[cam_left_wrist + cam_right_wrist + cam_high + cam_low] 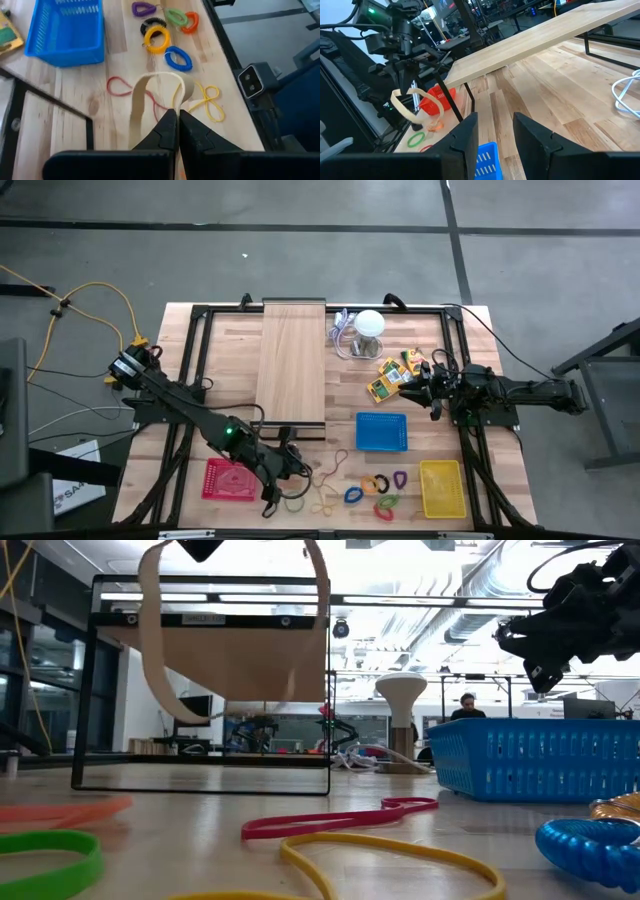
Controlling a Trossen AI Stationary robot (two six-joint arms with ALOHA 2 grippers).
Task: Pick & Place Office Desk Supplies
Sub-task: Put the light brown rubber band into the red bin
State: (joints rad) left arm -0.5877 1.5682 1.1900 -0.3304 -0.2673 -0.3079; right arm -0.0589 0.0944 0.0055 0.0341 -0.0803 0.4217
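Yellow band (390, 858) lies nearest, near the blue tray (381, 431), with coil clips (158, 39) and other loose bands left to sort. Left gripper (176, 125), near-left of that tray beside the red tray (228, 478), pinches a tan band (145, 95) lifted clear, probably for carrying. Right gripper (412, 387) hovers unclenched and empty beyond the tray, over the yellow packs (394, 375).

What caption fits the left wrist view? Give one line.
Left gripper shut on a tan rubber band, lifted above coloured coil clips beside the blue basket.
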